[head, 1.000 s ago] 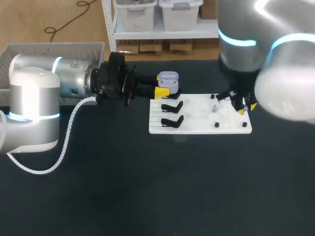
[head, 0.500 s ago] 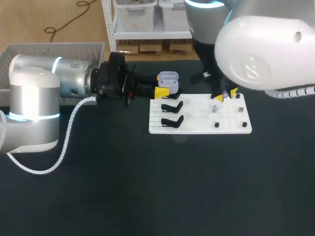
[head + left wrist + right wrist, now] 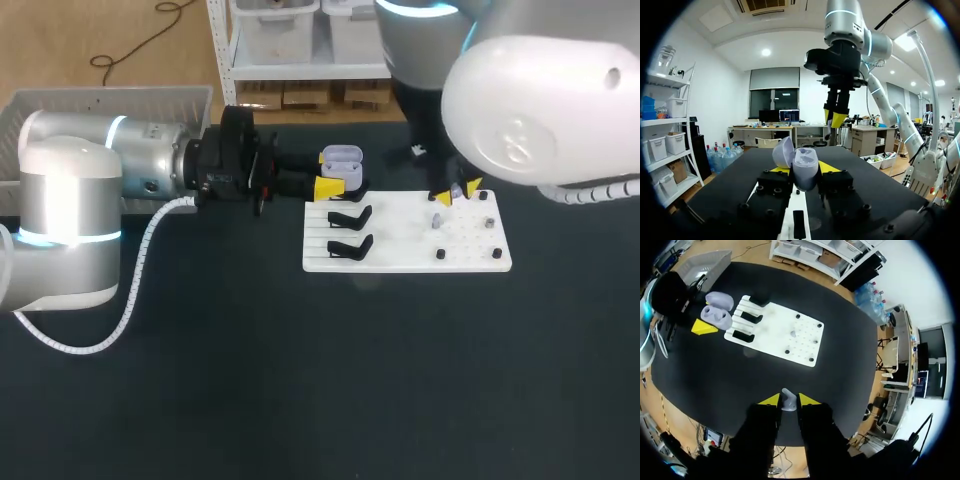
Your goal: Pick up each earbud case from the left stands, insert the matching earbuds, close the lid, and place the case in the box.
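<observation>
Your left hand (image 3: 804,171) gripped the open earbud case (image 3: 341,160) beside the white board (image 3: 400,255). Your right hand (image 3: 785,400) pinched an earbud (image 3: 788,399) above the worktop (image 3: 300,380). Inserting, closing and boxing seemingly remained.

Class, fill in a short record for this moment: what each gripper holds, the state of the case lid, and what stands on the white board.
Left gripper: shut on the earbud case, at the board's stand end
Case lid: open
Right gripper: shut on one earbud, held up over the table
White board: three black stands, all empty
</observation>
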Robot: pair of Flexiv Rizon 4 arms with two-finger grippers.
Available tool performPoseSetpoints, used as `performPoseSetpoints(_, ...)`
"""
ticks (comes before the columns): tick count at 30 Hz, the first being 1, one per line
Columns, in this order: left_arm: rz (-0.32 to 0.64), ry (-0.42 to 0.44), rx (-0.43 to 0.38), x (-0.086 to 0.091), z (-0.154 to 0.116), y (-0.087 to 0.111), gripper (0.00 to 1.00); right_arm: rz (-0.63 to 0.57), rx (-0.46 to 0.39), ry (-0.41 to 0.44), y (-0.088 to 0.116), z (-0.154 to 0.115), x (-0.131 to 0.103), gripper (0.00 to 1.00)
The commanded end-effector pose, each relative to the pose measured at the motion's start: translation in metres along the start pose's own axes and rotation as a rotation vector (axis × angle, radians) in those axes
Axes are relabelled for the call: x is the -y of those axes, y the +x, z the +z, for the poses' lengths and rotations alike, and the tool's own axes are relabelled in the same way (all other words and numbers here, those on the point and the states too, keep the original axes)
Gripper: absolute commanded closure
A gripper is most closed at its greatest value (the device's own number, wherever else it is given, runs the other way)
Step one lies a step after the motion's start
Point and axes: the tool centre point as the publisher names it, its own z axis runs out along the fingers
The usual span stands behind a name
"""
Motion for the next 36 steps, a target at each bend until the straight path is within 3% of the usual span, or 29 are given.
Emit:
performPoseSetpoints(1, 0.002, -0.001, 0.002, 0.000, 0.000, 0.001, 1.00, 0.103, -0.080, 0.085, -0.016, -0.014, -0.012, 1.00)
performPoseSetpoints(7, 0.002, -0.001, 0.002, 0.000, 0.000, 0.001, 1.00, 0.361, -0.212, 0.059, -0.030, -0.025, -0.013, 1.00)
performPoseSetpoints(12, 0.002, -0.001, 0.002, 0.000, 0.000, 0.001, 1.00, 0.482, -0.239, 0.048, -0.033, -0.024, -0.018, 1.00)
performPoseSetpoints(28, 0.002, -0.001, 0.002, 0.000, 0.000, 0.001, 1.00, 0.498, -0.217, 0.028, -0.033, -0.024, -0.020, 1.00)
performPoseSetpoints(36, 0.092, -0.007, 0.013, 0.004, 0.011, 0.006, 1.00, 0.489, -0.183, 0.073, -0.042, -0.031, -0.030, 1.00)
